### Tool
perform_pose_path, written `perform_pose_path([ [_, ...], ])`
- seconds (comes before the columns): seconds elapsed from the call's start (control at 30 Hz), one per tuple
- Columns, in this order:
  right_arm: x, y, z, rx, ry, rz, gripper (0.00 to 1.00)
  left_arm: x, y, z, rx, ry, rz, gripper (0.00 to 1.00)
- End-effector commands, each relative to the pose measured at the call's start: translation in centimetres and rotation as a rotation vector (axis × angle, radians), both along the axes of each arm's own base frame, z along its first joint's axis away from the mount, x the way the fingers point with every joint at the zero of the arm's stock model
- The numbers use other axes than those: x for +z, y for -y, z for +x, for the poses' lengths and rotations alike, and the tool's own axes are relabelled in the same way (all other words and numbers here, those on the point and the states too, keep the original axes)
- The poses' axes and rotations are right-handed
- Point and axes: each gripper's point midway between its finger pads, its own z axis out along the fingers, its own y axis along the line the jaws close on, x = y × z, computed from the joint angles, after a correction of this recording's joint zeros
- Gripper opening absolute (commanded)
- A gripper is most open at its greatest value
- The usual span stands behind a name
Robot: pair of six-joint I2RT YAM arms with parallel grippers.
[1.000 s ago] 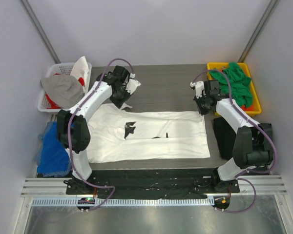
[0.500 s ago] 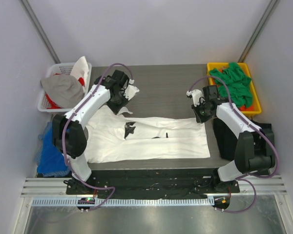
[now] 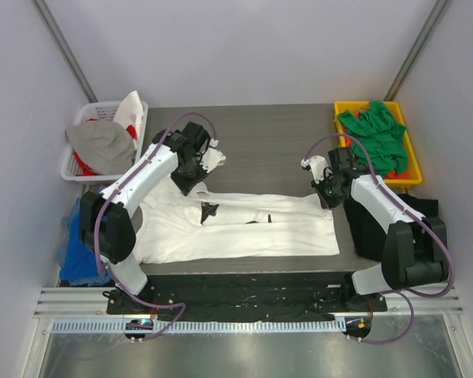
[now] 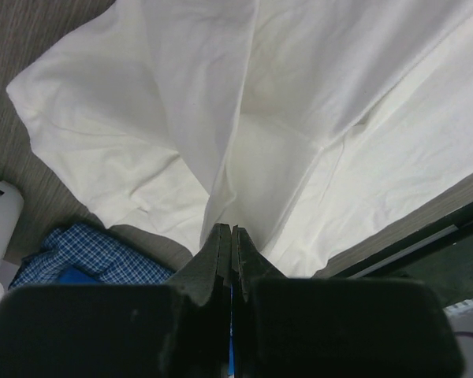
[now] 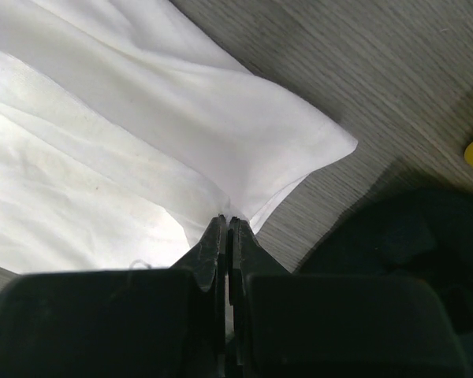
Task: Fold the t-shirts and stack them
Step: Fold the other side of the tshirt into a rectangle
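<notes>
Item: white t-shirt [image 3: 244, 230], spread across the worktop [image 3: 260, 138], its far edge pinched and raised by our left pincer [image 4: 231, 236] and right pincer [image 5: 227, 226], both clamped shut on the cloth; we judge a lengthwise fold under way, green t-shirts [image 3: 376, 134] in the far-right yellow bin [image 3: 344, 105] awaiting.

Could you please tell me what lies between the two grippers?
The white t-shirt stretches between them; the left gripper and right gripper are each shut on its far edge. The top external view shows the whole span.
</notes>
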Motion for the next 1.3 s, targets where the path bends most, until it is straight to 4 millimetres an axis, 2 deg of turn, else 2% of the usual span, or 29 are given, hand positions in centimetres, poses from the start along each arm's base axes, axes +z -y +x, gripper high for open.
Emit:
perform_pose_path([
  [0.0,0.6,0.5,-0.7,0.019,0.02,-0.027,0.01,1.4,-0.6,-1.3,-0.006,0.019,0.014,0.0],
  [0.23,0.6,1.2,-1.2,0.028,0.029,-0.068,0.01,1.3,-0.4,-2.3,-0.019,0.008,0.015,0.0],
  [0.5,-0.3,2.2,-1.1,0.024,0.027,-0.122,0.05,0.0,0.3,-3.3,-0.044,-0.025,0.033,0.0],
  [0.63,-0.8,2.3,-1.4,0.026,0.014,-0.126,0.17,-0.9,0.6,-4.0,-0.049,-0.053,0.03,0.0],
  [0.67,-0.9,2.3,-1.4,0.027,0.009,-0.127,0.28,-1.1,0.7,-4.1,-0.055,-0.056,0.034,0.0],
  [0.87,-0.2,1.9,-1.4,0.03,0.02,-0.11,0.46,-1.5,1.2,-4.5,-0.069,-0.064,0.042,0.0],
  [1.1,1.0,1.3,-1.1,0.024,0.034,-0.073,0.48,-1.9,1.8,-5.0,-0.08,-0.079,0.043,0.0],
  [1.27,1.9,1.1,0.3,0.013,0.064,-0.063,0.48,-2.0,2.1,-5.5,-0.087,-0.088,0.049,0.0],
])
